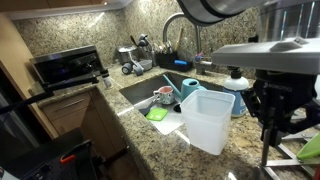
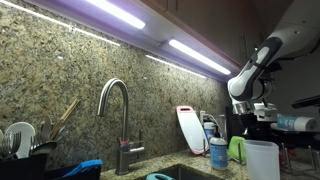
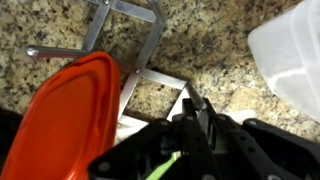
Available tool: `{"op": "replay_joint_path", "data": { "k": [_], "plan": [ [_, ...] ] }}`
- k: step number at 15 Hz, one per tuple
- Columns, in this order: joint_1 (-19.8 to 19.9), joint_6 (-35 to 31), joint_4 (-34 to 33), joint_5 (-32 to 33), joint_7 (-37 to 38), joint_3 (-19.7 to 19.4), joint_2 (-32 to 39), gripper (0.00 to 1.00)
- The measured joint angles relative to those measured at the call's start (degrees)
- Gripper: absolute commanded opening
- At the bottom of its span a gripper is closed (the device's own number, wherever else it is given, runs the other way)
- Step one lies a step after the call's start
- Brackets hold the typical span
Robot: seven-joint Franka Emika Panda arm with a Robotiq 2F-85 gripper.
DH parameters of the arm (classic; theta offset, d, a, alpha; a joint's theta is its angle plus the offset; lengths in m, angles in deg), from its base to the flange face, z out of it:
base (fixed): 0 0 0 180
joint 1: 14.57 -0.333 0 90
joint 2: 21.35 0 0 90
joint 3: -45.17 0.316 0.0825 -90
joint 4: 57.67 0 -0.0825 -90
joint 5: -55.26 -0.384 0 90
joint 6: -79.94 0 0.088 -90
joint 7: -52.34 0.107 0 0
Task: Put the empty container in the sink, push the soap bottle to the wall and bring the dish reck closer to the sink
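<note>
The dish reck (image 3: pixel 155 77) is a grey wire frame on the granite counter, seen close up in the wrist view. My gripper (image 3: pixel 197 104) is shut on one of its wires at the corner. In an exterior view the gripper (image 1: pixel 272 118) hangs over the rack (image 1: pixel 288 155) at the right. The empty container (image 1: pixel 208 120) stands upright on the counter between the rack and the sink (image 1: pixel 140 95). The soap bottle (image 1: pixel 238 92) stands behind the container, short of the wall (image 1: pixel 215 35). The container (image 2: pixel 262 160) and bottle (image 2: pixel 218 152) also show in the exterior view beside the faucet (image 2: pixel 120 115).
An orange lid (image 3: pixel 65 120) lies in the rack beside my fingers. The sink holds a teal jug (image 1: pixel 190 89), a mug (image 1: pixel 165 97) and a green item (image 1: pixel 157 114). A black utensil caddy (image 1: pixel 170 58) and a toaster oven (image 1: pixel 65 65) stand at the back.
</note>
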State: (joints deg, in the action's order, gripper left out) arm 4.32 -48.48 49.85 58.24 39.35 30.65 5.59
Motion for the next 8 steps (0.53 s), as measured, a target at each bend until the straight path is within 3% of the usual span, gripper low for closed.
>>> {"op": "replay_joint_path", "data": {
  "k": [8],
  "plan": [
    [3.2,3.8,-1.5,-9.3,-0.1,2.3,0.1,0.03]
  ]
}}
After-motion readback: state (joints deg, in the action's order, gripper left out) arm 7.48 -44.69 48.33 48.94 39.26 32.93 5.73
